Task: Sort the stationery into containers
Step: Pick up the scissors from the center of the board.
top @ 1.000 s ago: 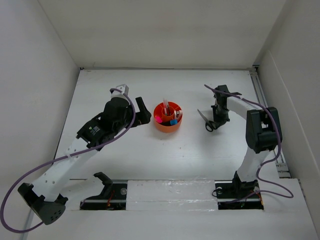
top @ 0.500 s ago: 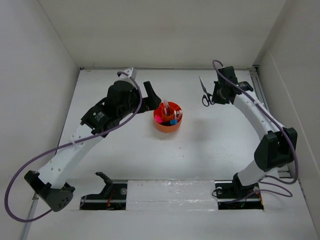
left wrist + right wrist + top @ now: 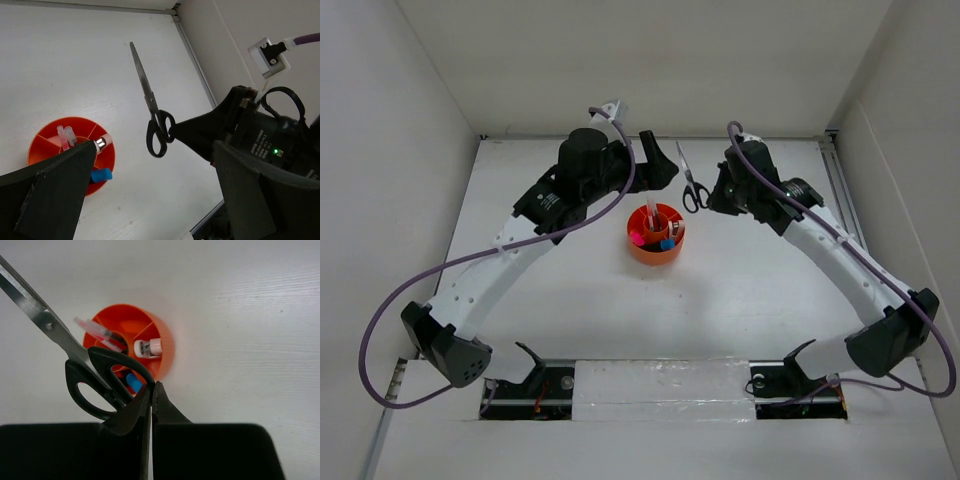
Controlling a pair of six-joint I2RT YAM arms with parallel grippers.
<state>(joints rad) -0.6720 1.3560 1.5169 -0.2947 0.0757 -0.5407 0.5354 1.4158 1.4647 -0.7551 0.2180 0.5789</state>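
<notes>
The black-handled scissors (image 3: pixel 692 180) hang in the air just beyond and right of the round orange organiser (image 3: pixel 642 252). My right gripper (image 3: pixel 710 196) is shut on one handle loop. In the right wrist view the scissors (image 3: pixel 100 377) hang over the organiser's rim (image 3: pixel 166 342), with the fingertips (image 3: pixel 152 390) pinched on the loop. The organiser holds a pink pen (image 3: pixel 95 329), a blue-capped marker (image 3: pixel 132 381) and a pink-white piece (image 3: pixel 148 347). My left gripper (image 3: pixel 662 165) is open and empty, raised beyond the organiser. Its view shows the scissors (image 3: pixel 150 107) and the organiser (image 3: pixel 42 150).
White walls close in the table on the left, far and right sides. A metal rail (image 3: pixel 845 200) runs along the right edge. The arm bases and a taped strip (image 3: pixel 660 385) sit at the near edge.
My right gripper lifted the scissors from the table on the right and carried them left, toward the organiser. My left arm swung toward the far side, open.
</notes>
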